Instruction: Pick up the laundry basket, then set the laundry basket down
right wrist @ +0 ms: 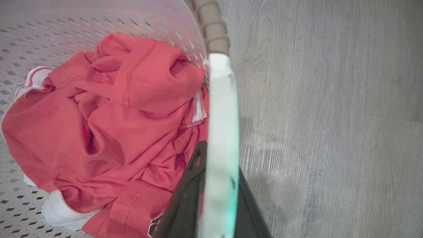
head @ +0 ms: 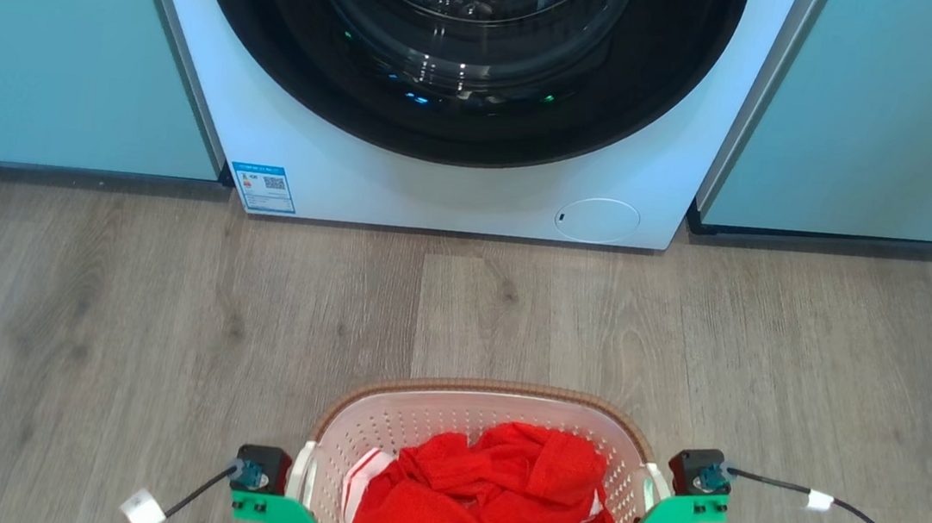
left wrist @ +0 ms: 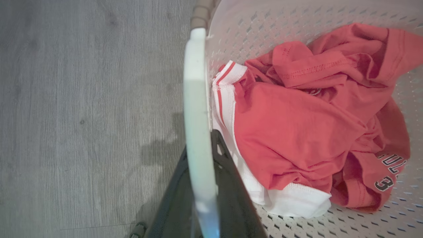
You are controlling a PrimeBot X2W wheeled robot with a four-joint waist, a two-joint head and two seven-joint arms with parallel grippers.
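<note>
The laundry basket (head: 415, 421), white and perforated with a brown rim band, sits at the bottom middle of the head view, between my two arms. Red clothing (head: 493, 498) with white trim fills it. My left gripper (left wrist: 201, 142) is shut on the basket's white left handle (left wrist: 195, 99), one dark finger on each side of it. My right gripper (right wrist: 220, 158) is shut the same way on the white right handle (right wrist: 223, 99). I cannot tell whether the basket's base touches the floor.
A white washing machine (head: 656, 186) with a dark round door stands straight ahead, with teal cabinets (head: 64, 46) on both sides of it. Grey wood floor (head: 460, 313) lies between the machine and the basket. A black cable (head: 864, 516) trails from my right wrist.
</note>
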